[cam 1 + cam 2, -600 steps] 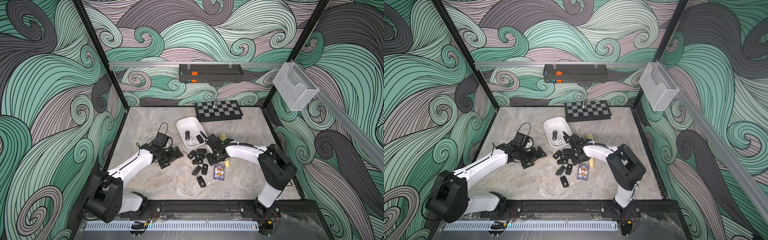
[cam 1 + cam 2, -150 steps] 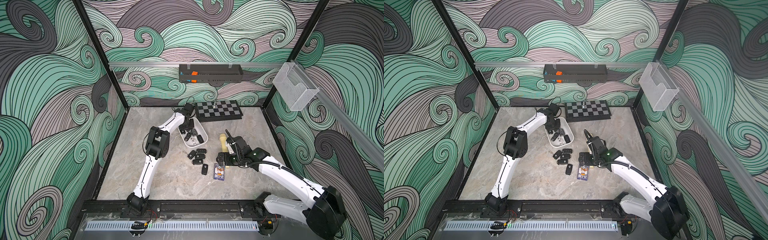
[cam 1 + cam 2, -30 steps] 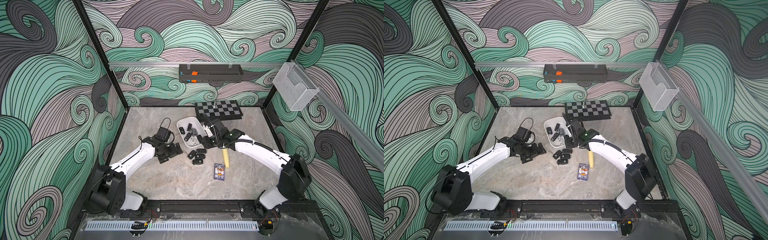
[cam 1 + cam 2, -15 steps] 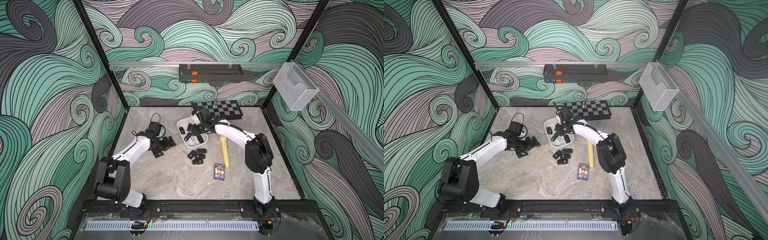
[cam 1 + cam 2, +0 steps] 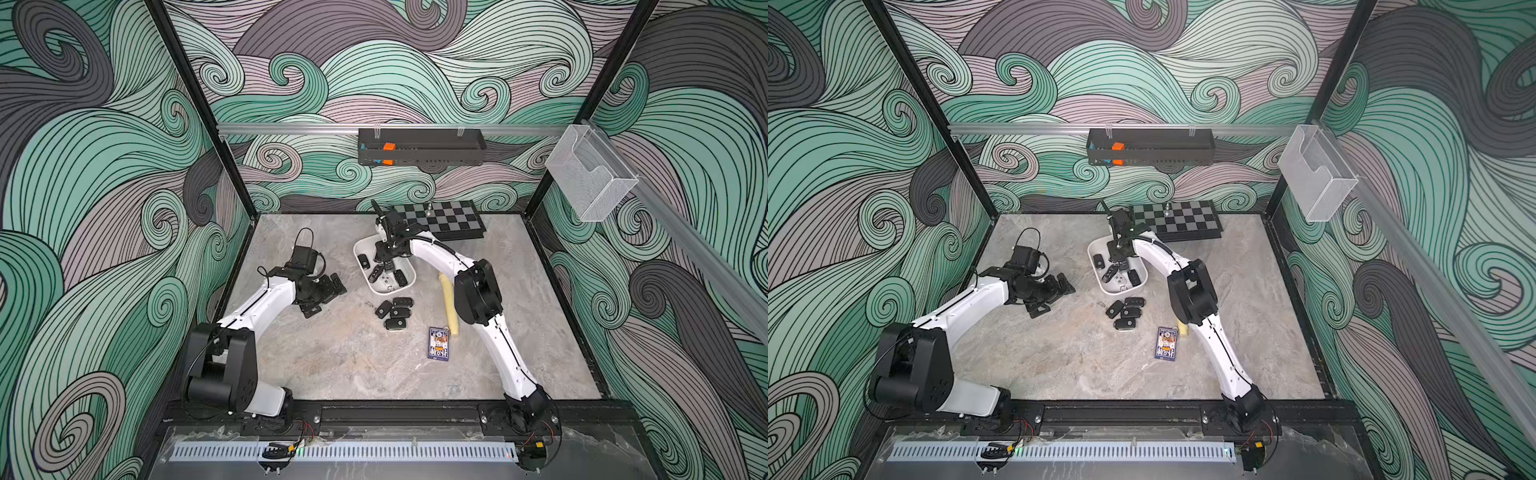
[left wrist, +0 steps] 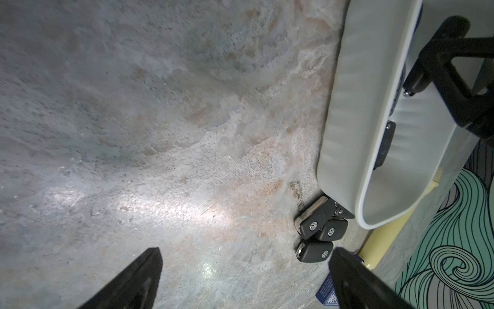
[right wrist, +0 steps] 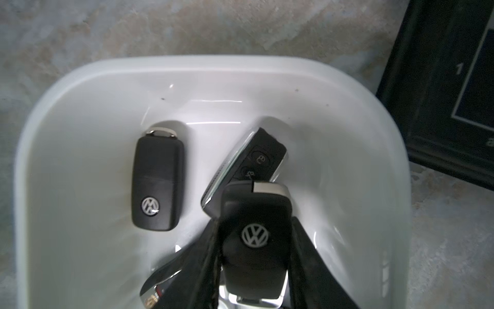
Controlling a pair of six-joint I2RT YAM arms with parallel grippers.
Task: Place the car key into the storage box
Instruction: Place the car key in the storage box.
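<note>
The storage box (image 5: 358,266) (image 5: 1094,270) is a white shallow tub in the middle of the table, with several black car keys inside. My right gripper (image 5: 384,259) (image 5: 1119,259) hangs over the box's far half. In the right wrist view it (image 7: 254,222) is shut on a black car key (image 7: 256,254) with a VW badge, held just above the box floor (image 7: 80,107). Two more keys (image 7: 157,182) (image 7: 248,166) lie beneath. My left gripper (image 5: 326,297) (image 5: 1054,297) (image 6: 246,254) stands open and empty over bare table, left of the box (image 6: 355,107).
Several loose car keys (image 5: 395,313) (image 6: 318,230) lie just in front of the box. A yellow stick (image 5: 451,307) and a card pack (image 5: 438,343) lie to their right. A chessboard (image 5: 440,218) sits at the back. A black tray (image 5: 419,151) and a wire-mesh basket (image 5: 590,183) hang on the walls.
My right gripper has carried the key from the box's right side to over its far half. The left gripper has drawn back a little to the left and stayed open.
</note>
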